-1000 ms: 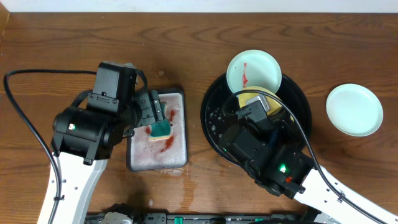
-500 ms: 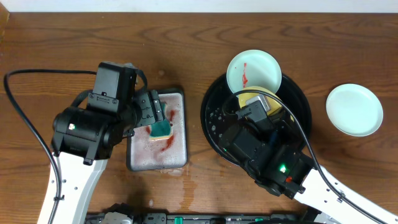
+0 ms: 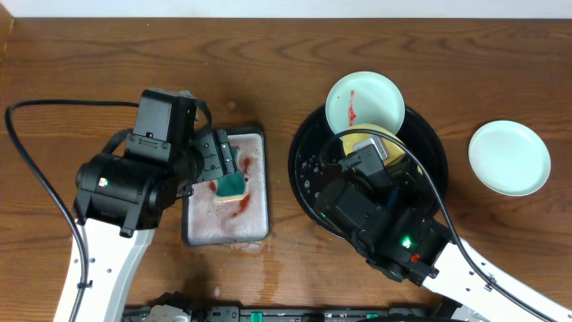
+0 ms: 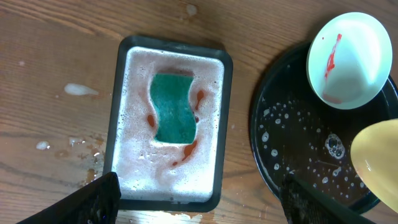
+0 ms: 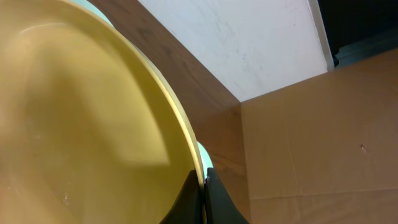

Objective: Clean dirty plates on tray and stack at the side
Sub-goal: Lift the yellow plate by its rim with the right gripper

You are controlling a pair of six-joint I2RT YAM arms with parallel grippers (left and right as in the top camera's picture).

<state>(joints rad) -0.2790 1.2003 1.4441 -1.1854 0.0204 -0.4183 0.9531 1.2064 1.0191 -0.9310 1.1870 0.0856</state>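
Above the black tray (image 3: 307, 170) is a yellow plate (image 3: 380, 141), mostly hidden under my right arm. My right gripper (image 5: 204, 186) is shut on the yellow plate's rim (image 5: 93, 124) and holds it tilted. A mint plate smeared with red sauce (image 3: 364, 101) leans on the tray's far rim; it also shows in the left wrist view (image 4: 349, 59). A clean mint plate (image 3: 509, 157) lies on the bare wood at the right. My left gripper (image 4: 199, 196) is open and empty above the grey sponge tray (image 4: 124, 56).
The grey tray (image 3: 192, 234) is full of pink foam with a green sponge (image 3: 233, 186) in it; the sponge also shows in the left wrist view (image 4: 173, 107). Water drops lie on the wood near it (image 4: 79, 90). The table's far edge meets a white wall.
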